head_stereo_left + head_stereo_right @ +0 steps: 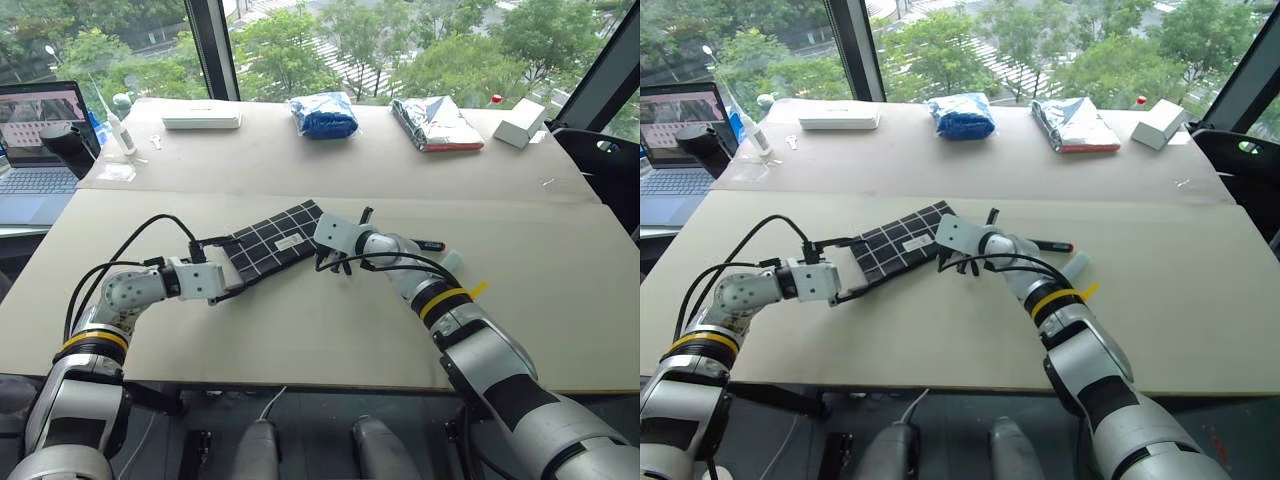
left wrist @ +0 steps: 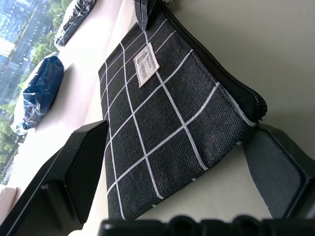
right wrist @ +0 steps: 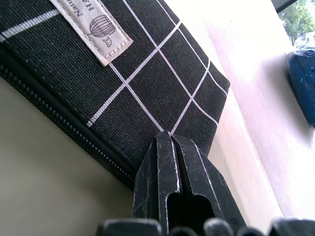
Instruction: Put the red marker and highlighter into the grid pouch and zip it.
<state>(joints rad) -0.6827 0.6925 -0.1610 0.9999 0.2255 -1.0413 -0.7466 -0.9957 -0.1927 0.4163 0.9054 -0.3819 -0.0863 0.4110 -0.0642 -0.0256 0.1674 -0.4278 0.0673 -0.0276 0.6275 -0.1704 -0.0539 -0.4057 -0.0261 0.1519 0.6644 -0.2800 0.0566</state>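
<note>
The grid pouch (image 1: pixel 270 245) lies flat near the middle of the table, its zipper along the near edge. My left gripper (image 2: pixel 177 130) is open, with one finger on each side of the pouch's left end, not closed on it. My right gripper (image 3: pixel 170 140) is shut, its tips against the pouch's right end by the zipper. What, if anything, is pinched between them is hidden. The red marker (image 1: pixel 428 245) lies on the table just right of my right wrist. The highlighter (image 1: pixel 450 261) lies beside it, slightly nearer.
At the back of the table sit a flat white box (image 1: pixel 200 120), a blue bag (image 1: pixel 323 115), a silver packet (image 1: pixel 435 122) and a small white box (image 1: pixel 520 125). A laptop (image 1: pixel 40 150) stands at the far left.
</note>
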